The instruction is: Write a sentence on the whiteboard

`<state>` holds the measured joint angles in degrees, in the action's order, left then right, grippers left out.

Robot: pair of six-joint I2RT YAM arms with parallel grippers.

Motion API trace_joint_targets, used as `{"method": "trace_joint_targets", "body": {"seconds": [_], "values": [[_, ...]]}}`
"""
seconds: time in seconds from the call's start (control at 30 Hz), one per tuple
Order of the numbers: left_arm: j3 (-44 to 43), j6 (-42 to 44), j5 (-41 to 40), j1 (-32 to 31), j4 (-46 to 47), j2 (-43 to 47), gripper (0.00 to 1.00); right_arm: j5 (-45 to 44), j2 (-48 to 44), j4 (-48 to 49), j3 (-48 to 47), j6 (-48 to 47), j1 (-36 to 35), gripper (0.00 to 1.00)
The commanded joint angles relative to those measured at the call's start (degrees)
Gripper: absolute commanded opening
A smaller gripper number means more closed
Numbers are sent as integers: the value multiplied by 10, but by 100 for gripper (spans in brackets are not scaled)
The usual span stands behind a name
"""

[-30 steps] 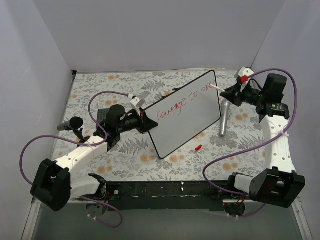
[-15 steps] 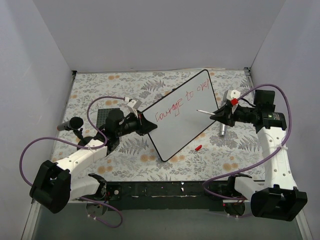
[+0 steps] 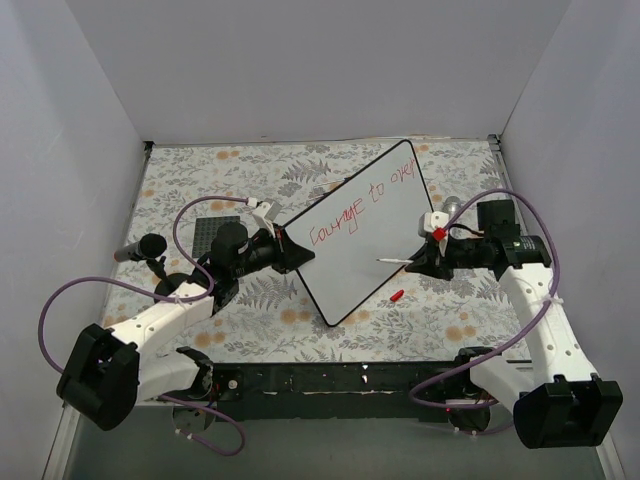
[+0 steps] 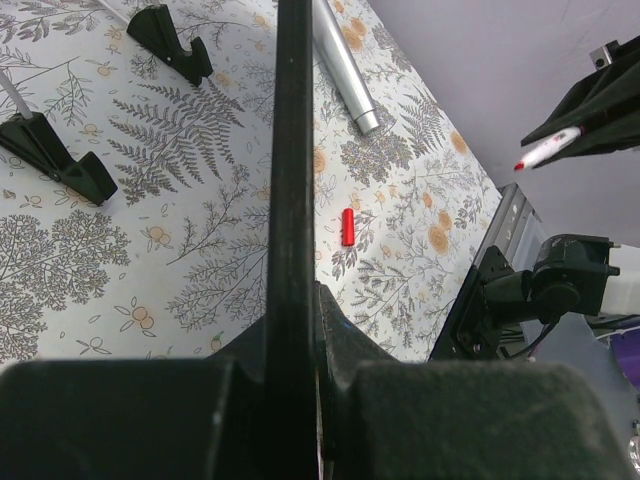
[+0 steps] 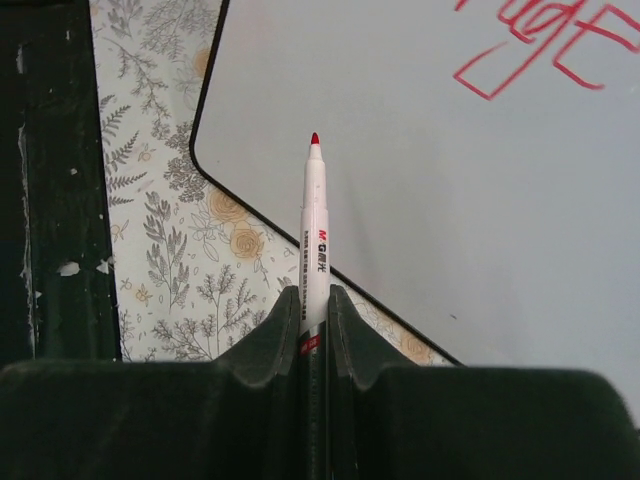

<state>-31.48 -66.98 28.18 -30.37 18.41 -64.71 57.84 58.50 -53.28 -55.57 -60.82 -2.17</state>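
At the right wrist view's bottom centre, the right gripper [image 5: 313, 312] pinches a red-tipped marker [image 5: 314, 225] before the whiteboard [image 5: 430, 180]. The left gripper [image 4: 295, 330] clamps the whiteboard's rim, seen edge-on, a red cap [image 4: 347, 226] beyond. Only overhead, mid-frame, shows the sentence [image 3: 362, 203], "courage to over".

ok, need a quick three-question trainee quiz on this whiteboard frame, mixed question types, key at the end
1. True or false: the left gripper is shut on the whiteboard at its edge.
2. The right gripper holds: A) a red-tipped marker, B) an eraser, C) a cloth.
3. Fill in: the loose red cap lies on the ___, beside the board's lower edge.
Key: 1 true; 2 A; 3 table.
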Motion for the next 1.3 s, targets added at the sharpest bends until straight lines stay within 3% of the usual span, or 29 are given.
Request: {"method": "trace_joint_targets", "body": {"seconds": [0.0, 0.43, 1.27], "values": [[-6, 8, -13, -5, 29, 43, 0, -36, -11, 66, 20, 49, -65, 1], [-16, 9, -27, -5, -6, 64, 0, -15, 13, 115, 28, 65, -180, 1], [-2, 7, -27, -7, -6, 78, 0, -34, -6, 153, 54, 95, -184, 1]]}}
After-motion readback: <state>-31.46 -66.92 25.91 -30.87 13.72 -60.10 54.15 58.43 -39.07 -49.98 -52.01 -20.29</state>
